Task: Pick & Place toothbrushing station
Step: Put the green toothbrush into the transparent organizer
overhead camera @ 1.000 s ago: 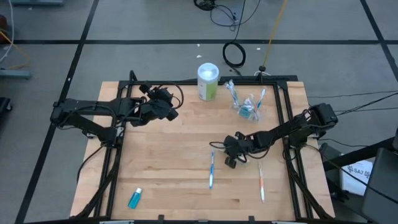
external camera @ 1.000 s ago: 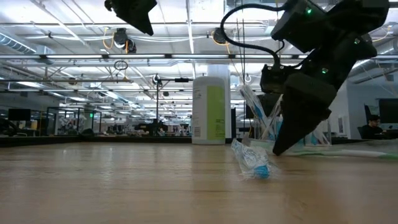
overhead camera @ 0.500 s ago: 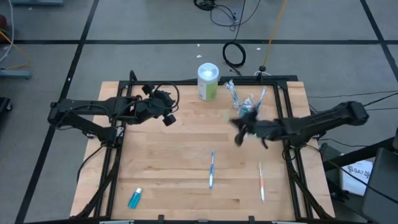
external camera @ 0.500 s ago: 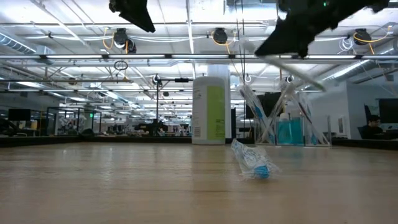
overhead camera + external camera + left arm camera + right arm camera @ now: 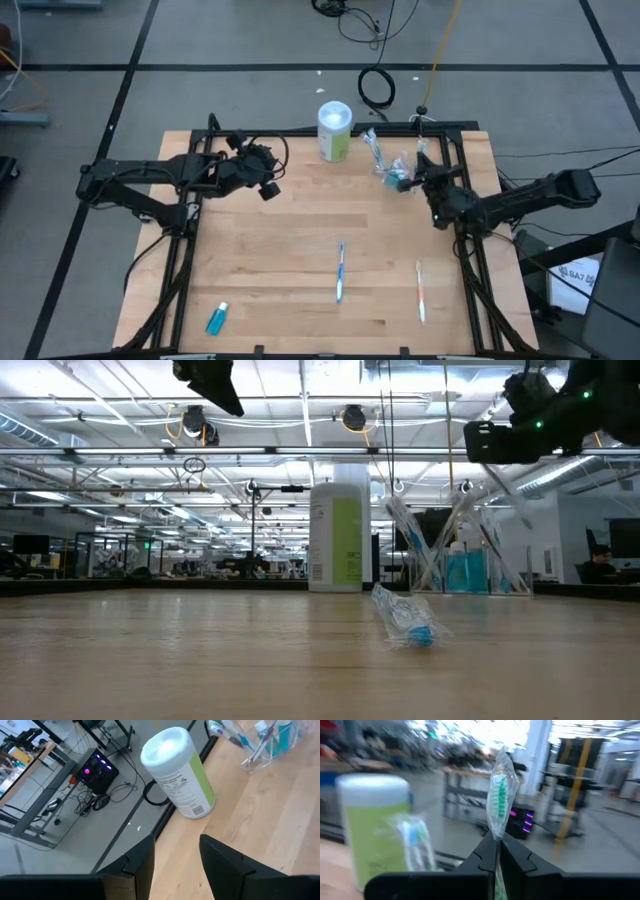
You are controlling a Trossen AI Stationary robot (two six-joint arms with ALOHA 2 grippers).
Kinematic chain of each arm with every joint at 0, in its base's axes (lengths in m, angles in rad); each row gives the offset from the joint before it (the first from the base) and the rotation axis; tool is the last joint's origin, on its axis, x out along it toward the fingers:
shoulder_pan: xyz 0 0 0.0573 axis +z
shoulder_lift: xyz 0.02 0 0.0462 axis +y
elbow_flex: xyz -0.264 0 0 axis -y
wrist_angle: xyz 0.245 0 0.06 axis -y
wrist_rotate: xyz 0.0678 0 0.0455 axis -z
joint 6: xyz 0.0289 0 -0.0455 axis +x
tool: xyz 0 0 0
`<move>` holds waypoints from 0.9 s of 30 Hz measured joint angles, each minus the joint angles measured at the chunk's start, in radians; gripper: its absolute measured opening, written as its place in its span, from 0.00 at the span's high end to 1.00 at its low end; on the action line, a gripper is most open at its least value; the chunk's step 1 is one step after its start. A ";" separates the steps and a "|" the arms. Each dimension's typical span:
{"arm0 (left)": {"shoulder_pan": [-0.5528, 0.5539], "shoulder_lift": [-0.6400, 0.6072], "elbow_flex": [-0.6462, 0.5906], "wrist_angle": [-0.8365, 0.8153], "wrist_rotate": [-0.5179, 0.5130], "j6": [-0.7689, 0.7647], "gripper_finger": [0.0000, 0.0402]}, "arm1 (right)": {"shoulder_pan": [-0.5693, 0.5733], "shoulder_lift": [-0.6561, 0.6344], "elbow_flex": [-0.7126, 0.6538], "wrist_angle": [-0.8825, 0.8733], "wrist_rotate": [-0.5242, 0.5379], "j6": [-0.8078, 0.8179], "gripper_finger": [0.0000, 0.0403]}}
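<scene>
Mostly hidden: wrapped toothbrush (image 5: 500,795) (bristles green).

We see the clear cup (image 5: 398,168) upright near the table's (image 5: 280,260) far right corner, holding wrapped toothbrushes and a teal tube. A blue toothbrush (image 5: 340,272) and an orange toothbrush (image 5: 420,292) lie near the front edge; a teal tube (image 5: 217,318) lies front left. A wrapped green toothbrush (image 5: 499,800) stands upright, pinched.

Wrapped toothbrush (image 5: 405,622) before green-labelled canister (image 5: 335,537)
</scene>
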 joint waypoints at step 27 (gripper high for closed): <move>0.019 0.000 -0.001 -0.007 0.008 -0.035 0.60 | -0.272 0.175 -0.140 0.217 -0.286 0.081 1.00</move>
